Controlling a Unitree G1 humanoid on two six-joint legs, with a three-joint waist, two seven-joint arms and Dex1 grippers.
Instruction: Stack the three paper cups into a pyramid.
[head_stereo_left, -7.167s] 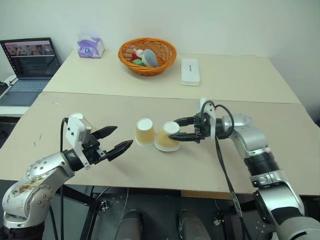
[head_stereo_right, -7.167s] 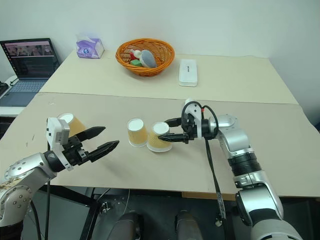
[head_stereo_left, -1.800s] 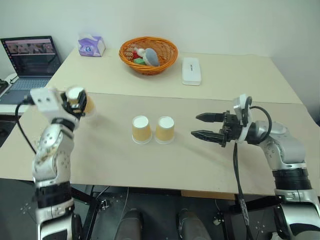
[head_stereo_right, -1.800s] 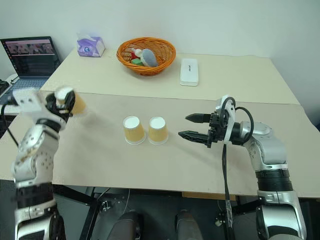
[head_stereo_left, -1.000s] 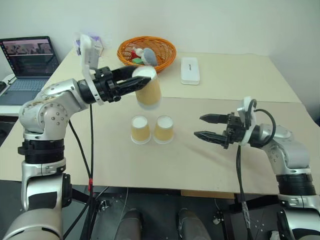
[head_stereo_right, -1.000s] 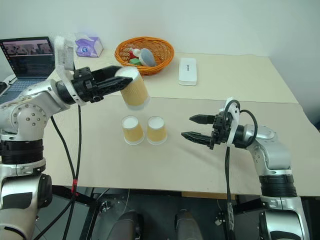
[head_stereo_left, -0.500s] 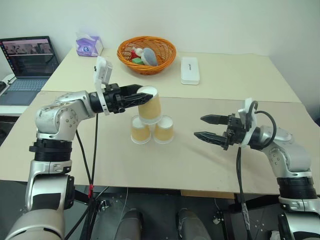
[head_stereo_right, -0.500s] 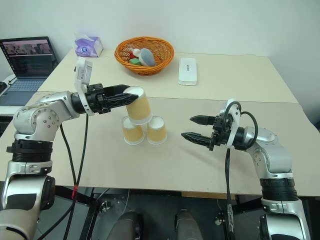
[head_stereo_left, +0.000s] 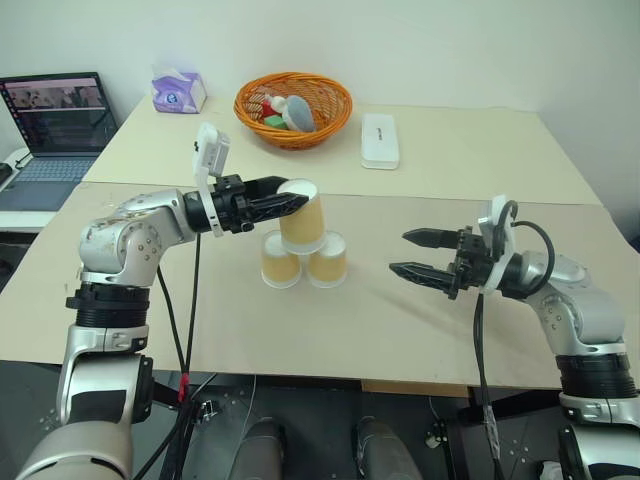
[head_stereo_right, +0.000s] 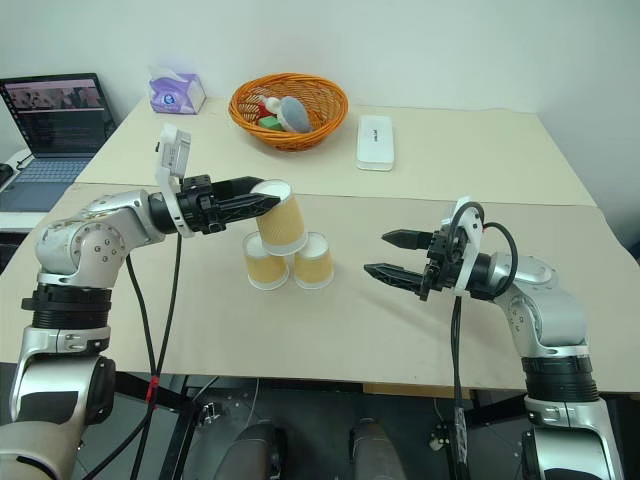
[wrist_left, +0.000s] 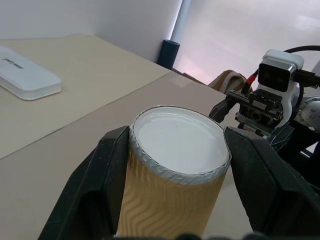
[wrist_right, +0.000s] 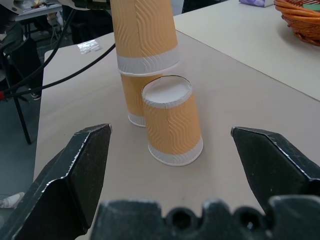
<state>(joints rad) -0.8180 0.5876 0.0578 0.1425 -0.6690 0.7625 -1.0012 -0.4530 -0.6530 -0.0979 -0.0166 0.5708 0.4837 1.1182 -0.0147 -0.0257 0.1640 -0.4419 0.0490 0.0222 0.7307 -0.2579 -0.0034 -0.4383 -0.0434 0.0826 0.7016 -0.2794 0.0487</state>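
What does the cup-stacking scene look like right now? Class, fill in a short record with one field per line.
base cups: two paper cups upside down, side by side on the table
third cup: upside down, over the two base cups, tilted; full contact cannot be told
left end effector: shut on the third cup near its top
right end effector: open, holding nothing, to the right of the cups
pyramid: third cup not released yet
background: orange basket, white case, tissue pack, laptop
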